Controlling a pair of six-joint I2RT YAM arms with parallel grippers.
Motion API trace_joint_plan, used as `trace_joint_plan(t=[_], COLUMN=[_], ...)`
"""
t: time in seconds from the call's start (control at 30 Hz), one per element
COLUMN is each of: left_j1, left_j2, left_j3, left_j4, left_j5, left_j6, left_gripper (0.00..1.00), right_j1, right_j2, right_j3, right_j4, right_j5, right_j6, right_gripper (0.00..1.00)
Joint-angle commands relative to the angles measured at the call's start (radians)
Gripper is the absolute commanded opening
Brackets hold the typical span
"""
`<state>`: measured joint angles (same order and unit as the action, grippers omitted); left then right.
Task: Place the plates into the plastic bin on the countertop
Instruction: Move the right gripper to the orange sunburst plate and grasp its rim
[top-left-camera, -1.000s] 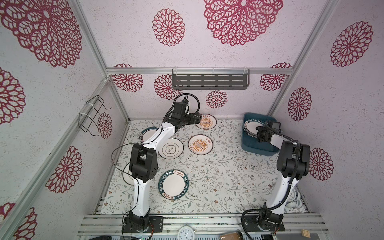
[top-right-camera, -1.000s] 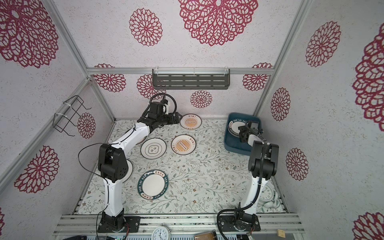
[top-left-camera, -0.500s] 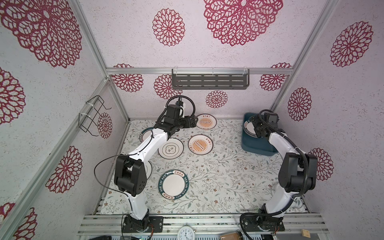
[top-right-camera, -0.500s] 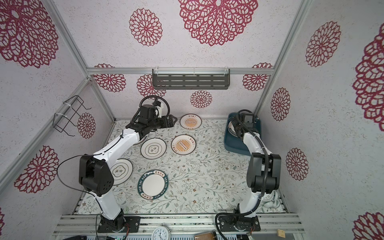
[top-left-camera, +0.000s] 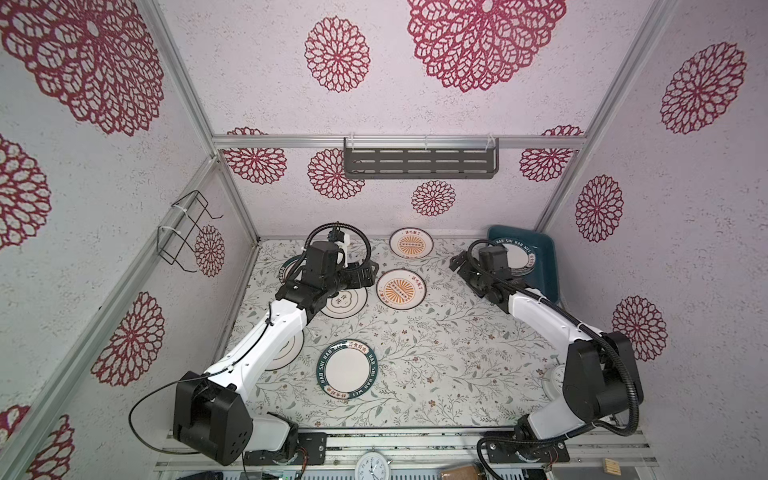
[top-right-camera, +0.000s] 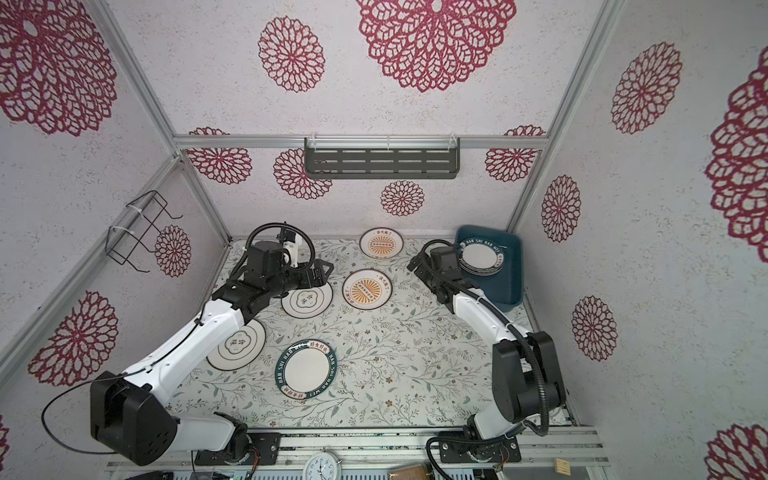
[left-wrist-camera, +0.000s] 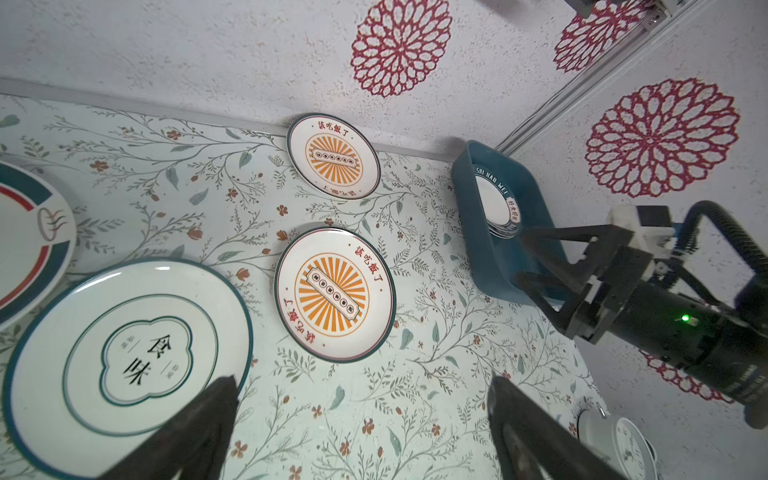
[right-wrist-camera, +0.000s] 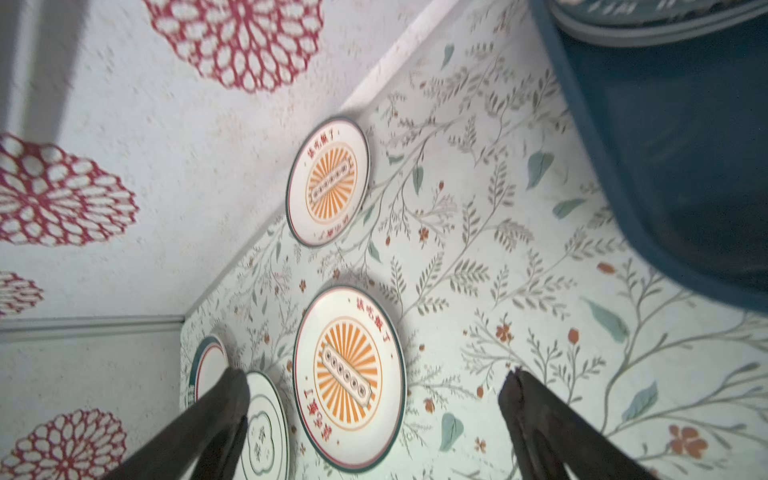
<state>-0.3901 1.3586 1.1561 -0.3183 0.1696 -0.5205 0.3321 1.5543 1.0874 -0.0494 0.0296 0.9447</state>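
Stack of plates (top-left-camera: 518, 261) sits in the far end of the plastic bin (top-left-camera: 545, 276), at the back-right corner of the countertop (top-left-camera: 436, 353). Right gripper (right-wrist-camera: 376, 376) hangs just beside the bin wall facing worktop centre, jaws wide, empty. More plates lie flat: sunburst plate (top-left-camera: 400, 289) mid-back, another by back edge, green-rimmed plate (top-left-camera: 347, 370) nearer front. Left gripper (left-wrist-camera: 361, 384) hovers btwn clover plate (top-left-camera: 345, 302) & sunburst plate, jaws wide, empty.
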Motion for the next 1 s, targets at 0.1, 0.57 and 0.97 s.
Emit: trace_joint_plan(t=[0.1,0.57,0.97], left_j1=[-0.007,-0.012,-0.013], left_j2=[-0.109,-0.182,-0.148], left_j3=[-0.094,-0.153,-0.102], left_j4=[-0.016,-0.014,0.031], left_j5=[-0.023,-0.083,-0.108], left_j6=[-0.036,-0.054,-0.057], left_gripper=[0.97,0.97,0.97], right_j1=[0.092,0.127,0.124], right_j2=[0.060,0.331,0.485], right_j3=[-0.051,-0.015,0.024], right_j4=[0.114,0.256,0.352], right_j5=[-0.028,-0.189,-0.286], right_j6=[0.073,0.142,0.214], right_gripper=[0.98,0.85,0.61])
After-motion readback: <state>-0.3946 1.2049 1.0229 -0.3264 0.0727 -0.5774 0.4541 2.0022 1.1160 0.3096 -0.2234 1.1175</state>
